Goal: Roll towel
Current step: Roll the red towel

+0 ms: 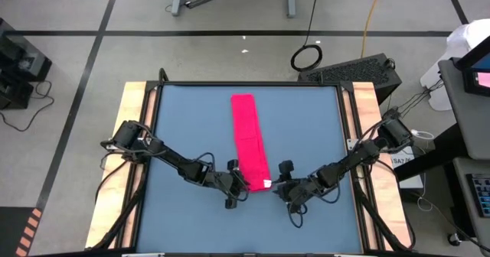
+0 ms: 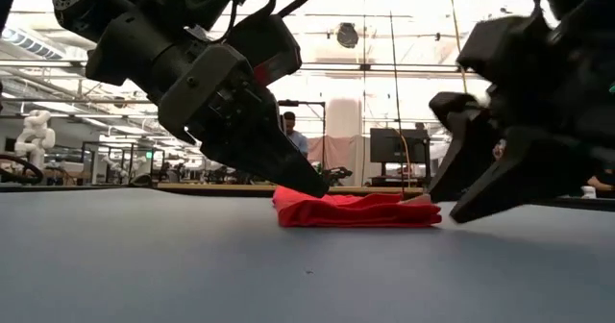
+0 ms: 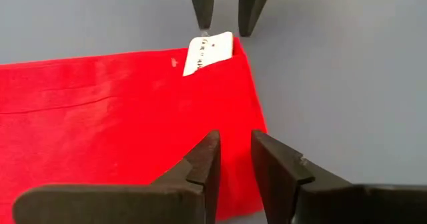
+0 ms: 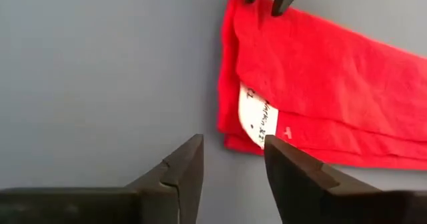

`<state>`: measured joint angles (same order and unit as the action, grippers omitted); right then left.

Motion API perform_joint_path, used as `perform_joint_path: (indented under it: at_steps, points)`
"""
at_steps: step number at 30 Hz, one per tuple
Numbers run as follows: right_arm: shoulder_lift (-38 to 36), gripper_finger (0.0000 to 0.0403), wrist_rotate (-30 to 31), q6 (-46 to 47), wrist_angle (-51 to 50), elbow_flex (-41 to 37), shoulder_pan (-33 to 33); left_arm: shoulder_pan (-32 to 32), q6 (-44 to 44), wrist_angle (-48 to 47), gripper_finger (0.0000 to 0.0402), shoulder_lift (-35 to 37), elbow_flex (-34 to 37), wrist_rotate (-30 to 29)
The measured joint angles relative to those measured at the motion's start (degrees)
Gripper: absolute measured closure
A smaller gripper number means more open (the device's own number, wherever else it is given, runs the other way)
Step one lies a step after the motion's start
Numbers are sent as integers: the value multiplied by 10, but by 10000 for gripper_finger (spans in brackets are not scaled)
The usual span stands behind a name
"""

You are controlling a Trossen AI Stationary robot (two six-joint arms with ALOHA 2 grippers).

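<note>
A: Lying flat as a long folded strip, the bright red-pink cloth towel (image 1: 250, 140) runs down the middle of the grey-blue table (image 1: 184, 127), white tag (image 4: 256, 115) at its near end.

B: Left gripper (image 1: 238, 182) and right gripper (image 1: 281, 185) flank that end, fingers apart, holding nothing.

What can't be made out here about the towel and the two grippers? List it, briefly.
- Printed text on the small white tag of the bright red-pink folded cloth towel: too small to read in either wrist view.
- Towel's far end: low view, hidden behind its near fold.
- Contact between the left gripper or the right gripper and the towel: not settled in any view.
</note>
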<state>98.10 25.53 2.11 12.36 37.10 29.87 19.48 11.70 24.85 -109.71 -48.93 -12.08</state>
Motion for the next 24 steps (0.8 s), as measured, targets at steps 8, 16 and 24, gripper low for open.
perform_joint_path:
  at_steps: [8, 16, 24]
  points:
    - [32, 272, 2, -14, 46, 0, -10, 0, 0, -4, 311, 0, 0, 0]
    - [32, 378, -38, 23, 42, 1, -33, 0, 0, 17, 310, 0, 0, 0]
    - [16, 400, -82, 108, 55, -1, -48, 20, -40, 109, 310, 0, 0, -5]
